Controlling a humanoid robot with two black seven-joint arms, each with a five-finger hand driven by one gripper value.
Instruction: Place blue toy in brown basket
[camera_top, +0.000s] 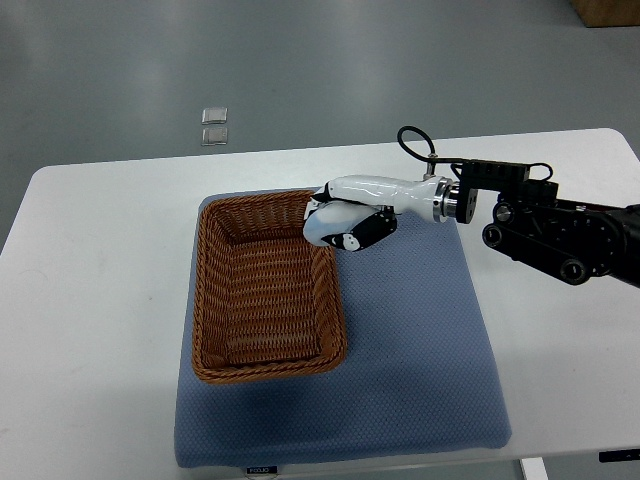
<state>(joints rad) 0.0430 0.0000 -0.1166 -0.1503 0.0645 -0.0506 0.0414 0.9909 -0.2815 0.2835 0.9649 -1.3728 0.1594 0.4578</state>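
Observation:
The brown wicker basket (215, 300) stands on a blue mat, and its inside shows nothing but weave. My right hand (345, 225) reaches in from the right and hovers over the basket's far right corner. Its white fingers are curled around a small pale blue toy (319, 229), of which a good part shows between the fingers. The rest of the toy is hidden by the fingers. The left arm is not in view.
The blue mat (420, 360) lies on a white table (100, 300) and extends to the right of and in front of the basket. Two small clear squares (214, 126) lie on the floor beyond the table's far edge.

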